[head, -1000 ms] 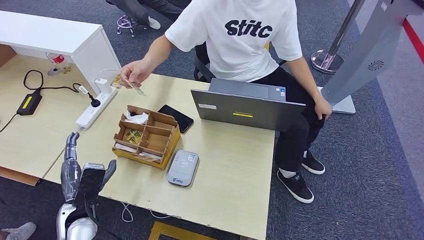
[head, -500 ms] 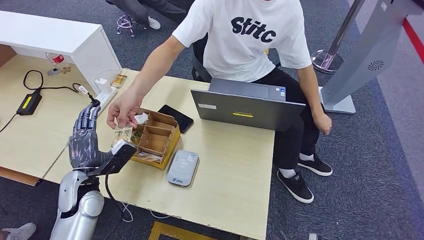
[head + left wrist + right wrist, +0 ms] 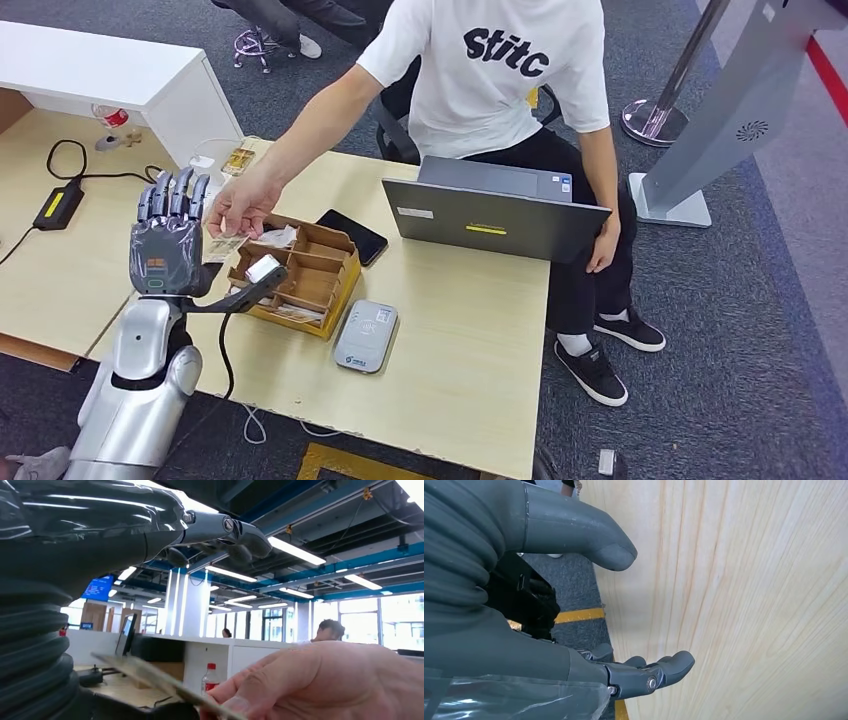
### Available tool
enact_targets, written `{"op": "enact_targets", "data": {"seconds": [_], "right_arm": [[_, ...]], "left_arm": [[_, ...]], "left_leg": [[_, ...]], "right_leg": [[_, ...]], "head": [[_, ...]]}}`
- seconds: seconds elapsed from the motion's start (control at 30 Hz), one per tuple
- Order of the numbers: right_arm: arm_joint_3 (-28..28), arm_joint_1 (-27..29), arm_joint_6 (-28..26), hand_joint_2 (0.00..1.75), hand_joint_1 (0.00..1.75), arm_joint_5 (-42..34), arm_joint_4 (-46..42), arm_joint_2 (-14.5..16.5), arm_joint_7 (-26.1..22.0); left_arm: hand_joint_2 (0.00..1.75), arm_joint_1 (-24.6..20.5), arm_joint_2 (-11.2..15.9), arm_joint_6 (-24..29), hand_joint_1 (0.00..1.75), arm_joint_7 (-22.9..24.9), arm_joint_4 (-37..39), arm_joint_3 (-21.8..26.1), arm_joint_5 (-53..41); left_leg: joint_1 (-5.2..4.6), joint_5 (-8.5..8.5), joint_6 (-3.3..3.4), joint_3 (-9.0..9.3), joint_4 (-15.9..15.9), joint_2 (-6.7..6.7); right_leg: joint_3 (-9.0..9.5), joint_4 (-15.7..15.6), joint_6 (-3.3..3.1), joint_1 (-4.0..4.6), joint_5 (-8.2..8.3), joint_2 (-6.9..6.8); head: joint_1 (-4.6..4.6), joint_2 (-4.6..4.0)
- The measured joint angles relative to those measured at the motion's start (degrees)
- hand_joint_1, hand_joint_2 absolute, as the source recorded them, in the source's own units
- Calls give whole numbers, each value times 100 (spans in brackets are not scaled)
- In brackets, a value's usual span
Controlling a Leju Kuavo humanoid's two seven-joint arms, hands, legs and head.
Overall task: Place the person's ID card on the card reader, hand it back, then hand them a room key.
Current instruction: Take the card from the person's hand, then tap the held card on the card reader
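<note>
A: Our left hand (image 3: 166,243) is raised, fingers apart, holding nothing. The ID card (image 3: 226,248) is in the person's hand (image 3: 240,205), just right of our palm, above the table (image 3: 470,340).

B: If we close too early, we may pinch their fingers or drop it. Our right hand (image 3: 644,672) is empty, fingers loosely apart, beside the table.

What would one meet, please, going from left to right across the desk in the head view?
Black power adapter → robot's left hand → cardboard organiser → grey card reader → open laptop.
</note>
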Motion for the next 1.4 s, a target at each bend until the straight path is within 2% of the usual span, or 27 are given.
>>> {"op": "enact_targets", "data": {"seconds": [0.23,0.43,0.73,0.9,1.07,1.23,1.4], "right_arm": [[0,-8,2,175,0,-80,15,16,4],[3,-8,-3,175,0,-164,32,26,-2],[32,-19,-39,175,0,-189,36,31,-1],[93,-37,-103,175,0,-213,36,52,1],[128,-47,-115,175,0,-244,36,63,6],[166,-74,-113,175,0,-330,36,74,57],[247,-87,-68,175,0,-416,36,76,136]], "left_arm": [[175,-35,50,157,175,-92,0,-9,191],[175,-31,-14,323,175,-298,-9,-20,507],[175,67,-334,324,175,-526,-78,-244,650],[175,262,-656,360,175,-703,-109,-614,617],[175,391,-853,333,175,-832,-107,-1003,507],[175,490,-1043,117,175,-735,-5,-1407,420],[175,498,-1178,-168,175,-501,374,-1515,413]], "left_leg": [[0,0,0,-2,0,0],[-1,0,0,-1,1,-1],[-3,0,0,-2,2,-3],[-3,0,1,-2,3,-4],[-5,-1,1,-2,3,-4],[-5,-1,1,-3,3,-4],[-4,-1,1,-3,3,-3]], "right_leg": [[0,0,0,0,0,0],[0,-1,0,-1,0,-1],[0,-2,1,-1,0,-2],[1,-2,1,-2,0,-4],[0,-2,1,-2,0,-4],[0,-2,1,-1,0,-4],[0,-2,1,-1,0,-4]], "head": [[0,0],[-1,0],[-1,0],[1,0],[-1,0],[-1,0],[-1,0]]}}
